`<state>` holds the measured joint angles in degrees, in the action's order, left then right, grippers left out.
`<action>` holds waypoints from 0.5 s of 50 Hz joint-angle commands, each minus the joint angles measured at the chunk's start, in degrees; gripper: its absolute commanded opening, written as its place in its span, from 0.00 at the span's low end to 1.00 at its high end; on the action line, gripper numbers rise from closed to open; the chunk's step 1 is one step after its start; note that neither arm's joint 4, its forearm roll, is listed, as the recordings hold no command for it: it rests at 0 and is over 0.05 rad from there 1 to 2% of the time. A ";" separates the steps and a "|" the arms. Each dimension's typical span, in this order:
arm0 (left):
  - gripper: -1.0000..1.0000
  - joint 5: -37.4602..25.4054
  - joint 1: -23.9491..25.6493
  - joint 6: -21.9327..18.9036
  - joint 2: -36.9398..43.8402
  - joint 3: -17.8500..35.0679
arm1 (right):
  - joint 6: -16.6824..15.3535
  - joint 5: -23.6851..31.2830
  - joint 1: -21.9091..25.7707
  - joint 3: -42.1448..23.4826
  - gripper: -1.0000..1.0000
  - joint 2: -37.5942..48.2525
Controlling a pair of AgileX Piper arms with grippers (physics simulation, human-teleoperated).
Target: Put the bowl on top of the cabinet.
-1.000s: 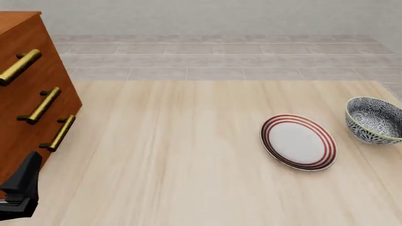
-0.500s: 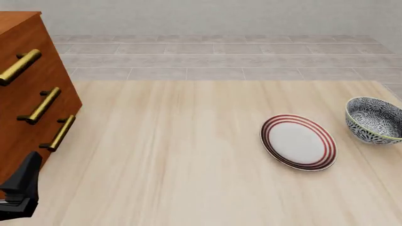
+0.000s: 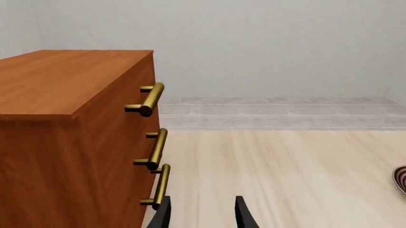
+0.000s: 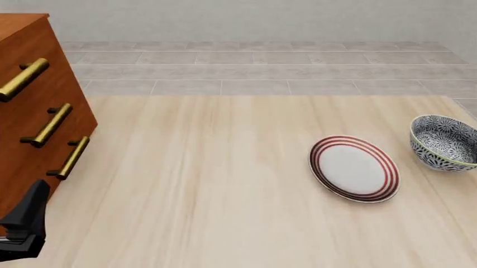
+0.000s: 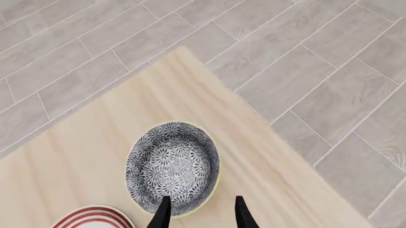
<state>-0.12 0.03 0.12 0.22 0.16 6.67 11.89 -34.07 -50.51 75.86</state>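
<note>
Simulated room: wood table [image 4: 223, 184], grey tiled floor [image 4: 261, 61].

No text, label, brand, number or sign can be read in any view. The bowl [image 4: 444, 143] carries only a floral pattern, the plate [image 4: 354, 168] only red rings, and the cabinet [image 4: 33, 120] plain wood with brass handles.

Tall reddish-brown wooden cabinet [image 4: 33, 111]: satin wood grain, smooth. Its long bar handles [image 3: 151, 99]: brushed brass-look metal, slight sheen. Pale table top [image 4: 223, 184]: matt light wood grain. Deep blue-and-white floral bowl [image 5: 172, 166]: glazed ceramic. Flat white red-ringed plate [image 4: 353, 168]: smooth, glossy. Grey floor [image 5: 304, 71]: matt tiles.
</note>
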 commanded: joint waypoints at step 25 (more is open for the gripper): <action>1.00 -0.07 0.00 -0.13 -0.02 0.09 | -0.11 -7.03 -0.47 0.54 1.00 8.36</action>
<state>-0.11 0.03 0.12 0.22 0.16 6.71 7.05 -34.37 -50.18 81.63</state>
